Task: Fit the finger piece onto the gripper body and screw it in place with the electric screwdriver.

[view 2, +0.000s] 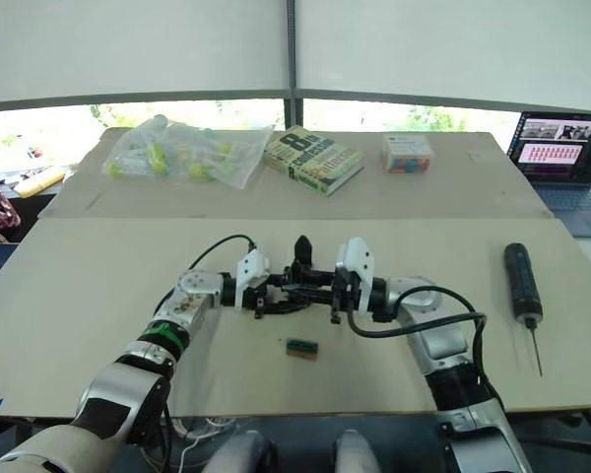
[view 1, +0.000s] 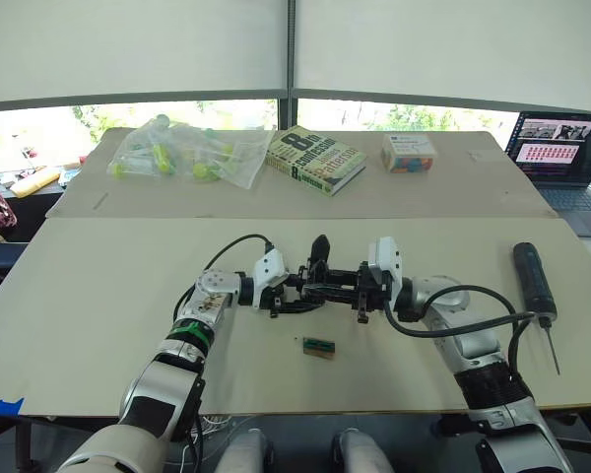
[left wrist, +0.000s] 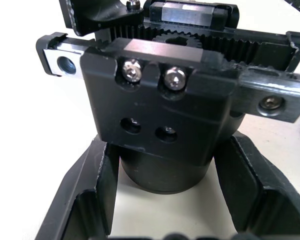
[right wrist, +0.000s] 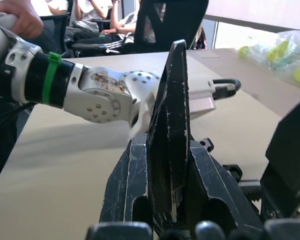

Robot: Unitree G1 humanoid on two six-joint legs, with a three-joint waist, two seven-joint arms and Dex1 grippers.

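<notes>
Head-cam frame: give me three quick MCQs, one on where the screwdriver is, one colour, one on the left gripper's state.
1. Where does the electric screwdriver lie?
A. on the table by the robot's right arm
B. in the right gripper
C. on the book

2. What colour tops the small block on the table in front of the two grippers?
A. red
B. green
C. yellow

3. What is the left gripper doing?
A. hanging open over bare table
B. shut on the gripper body
C. shut on the screwdriver

Answers: 1 A, it lies untouched, bit pointing toward the robot. 2 B, green top on a light brown body. 3 B, its fingers flank the gripper body at its round base.
</notes>
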